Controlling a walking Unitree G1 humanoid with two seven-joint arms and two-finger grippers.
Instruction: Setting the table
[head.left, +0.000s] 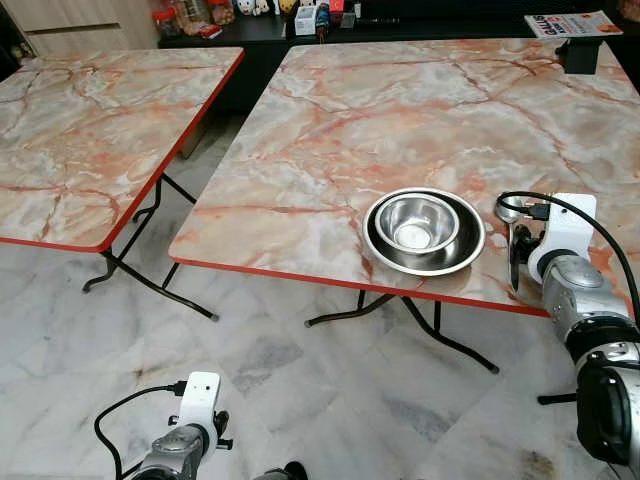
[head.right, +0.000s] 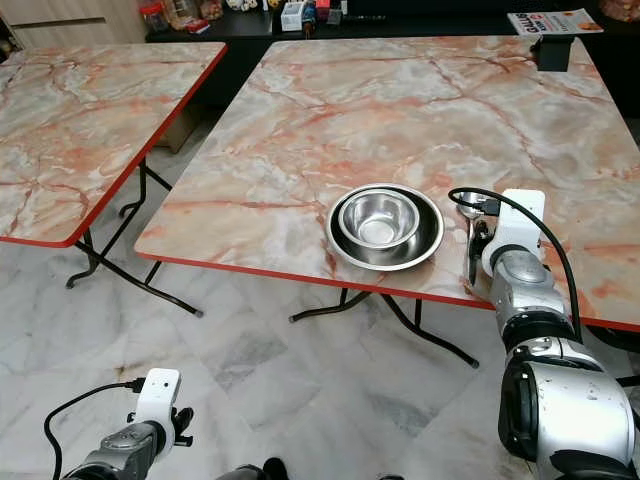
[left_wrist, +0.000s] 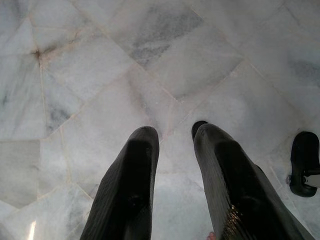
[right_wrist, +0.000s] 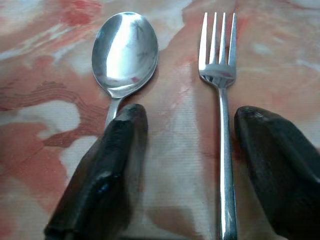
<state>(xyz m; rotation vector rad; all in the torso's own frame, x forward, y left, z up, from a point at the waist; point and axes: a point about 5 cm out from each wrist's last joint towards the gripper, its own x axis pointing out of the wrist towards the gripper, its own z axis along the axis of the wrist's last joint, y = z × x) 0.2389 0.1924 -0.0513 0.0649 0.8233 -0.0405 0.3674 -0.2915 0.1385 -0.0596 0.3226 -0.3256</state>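
A steel bowl (head.left: 418, 225) sits inside a wider steel plate (head.left: 470, 255) near the front edge of the marble table (head.left: 400, 110). Just right of them, a spoon (right_wrist: 125, 52) and a fork (right_wrist: 218, 75) lie side by side on the tabletop. My right gripper (right_wrist: 192, 120) rests low over their handles and is open. The fork's handle runs between the fingers, close to one of them. The spoon's handle passes beside or under the other finger (right_wrist: 115, 160). My left gripper (left_wrist: 175, 135) hangs open over the floor, holding nothing.
A second marble table (head.left: 90, 120) stands to the left, with a gap of floor between the two. A booklet (head.left: 570, 22) and a black object (head.left: 577, 52) sit at the far right of the table. A dark counter with small items runs along the back.
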